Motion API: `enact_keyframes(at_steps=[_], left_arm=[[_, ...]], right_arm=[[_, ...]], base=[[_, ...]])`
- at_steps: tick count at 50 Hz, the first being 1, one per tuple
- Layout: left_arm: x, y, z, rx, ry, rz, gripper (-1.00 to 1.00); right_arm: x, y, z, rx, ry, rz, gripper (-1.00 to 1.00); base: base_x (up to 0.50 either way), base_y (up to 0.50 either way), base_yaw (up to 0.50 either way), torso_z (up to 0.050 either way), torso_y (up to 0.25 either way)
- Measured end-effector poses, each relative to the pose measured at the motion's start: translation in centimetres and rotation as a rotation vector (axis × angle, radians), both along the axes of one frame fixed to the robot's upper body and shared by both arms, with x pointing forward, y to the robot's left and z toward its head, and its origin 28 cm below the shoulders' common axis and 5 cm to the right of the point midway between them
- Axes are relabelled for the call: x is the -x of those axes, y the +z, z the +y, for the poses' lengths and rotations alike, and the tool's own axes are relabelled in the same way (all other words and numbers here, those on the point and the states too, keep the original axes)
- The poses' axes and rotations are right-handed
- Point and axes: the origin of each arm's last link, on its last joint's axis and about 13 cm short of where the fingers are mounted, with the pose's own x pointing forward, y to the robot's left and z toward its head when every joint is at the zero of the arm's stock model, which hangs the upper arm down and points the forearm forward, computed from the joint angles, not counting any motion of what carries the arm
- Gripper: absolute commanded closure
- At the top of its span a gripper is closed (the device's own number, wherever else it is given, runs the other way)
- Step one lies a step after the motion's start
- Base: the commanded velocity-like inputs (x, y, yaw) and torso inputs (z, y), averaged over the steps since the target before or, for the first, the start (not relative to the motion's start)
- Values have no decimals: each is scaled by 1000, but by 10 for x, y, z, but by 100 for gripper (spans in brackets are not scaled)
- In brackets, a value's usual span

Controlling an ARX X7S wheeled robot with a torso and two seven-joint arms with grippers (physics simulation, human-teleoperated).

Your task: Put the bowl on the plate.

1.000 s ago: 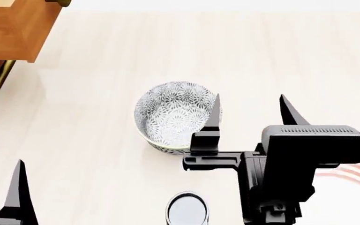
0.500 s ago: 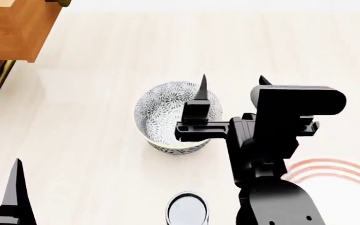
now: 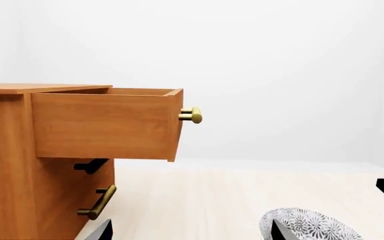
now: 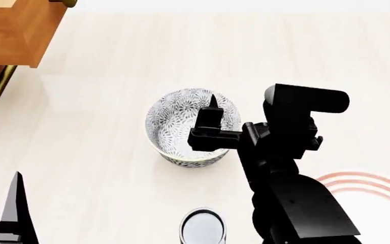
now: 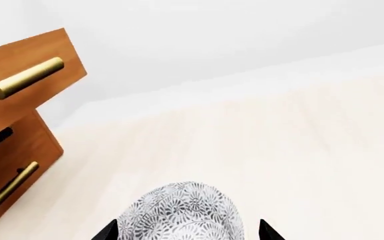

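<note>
Overhead, head view: right gripper [image 4: 239,109] spread, one finger [image 4: 212,109] over the bowl [image 4: 181,127], which sits on the table [image 4: 114,76], apart from the plate [image 4: 371,185]. Left gripper [image 4: 15,213] state unclear. Right wrist view: fingertips [image 5: 108,231] flank the bowl [image 5: 182,212]. Left wrist view: open drawer [image 3: 105,122].

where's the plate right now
In the head view the plate lies at the lower right, on the robot's right side, mostly hidden behind the right arm, to the right of the bowl and apart from it.
</note>
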Motion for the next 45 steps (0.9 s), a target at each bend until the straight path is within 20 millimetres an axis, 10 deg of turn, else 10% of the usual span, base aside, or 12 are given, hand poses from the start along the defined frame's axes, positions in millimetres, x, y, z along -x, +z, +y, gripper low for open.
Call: enact_keyframes(at_steps=[45], left_arm=[[-2, -1, 1, 3, 6, 8, -100]], right_arm=[[-32, -31, 4, -50, 24, 153, -100]], base=[[0, 0, 0, 0, 0]])
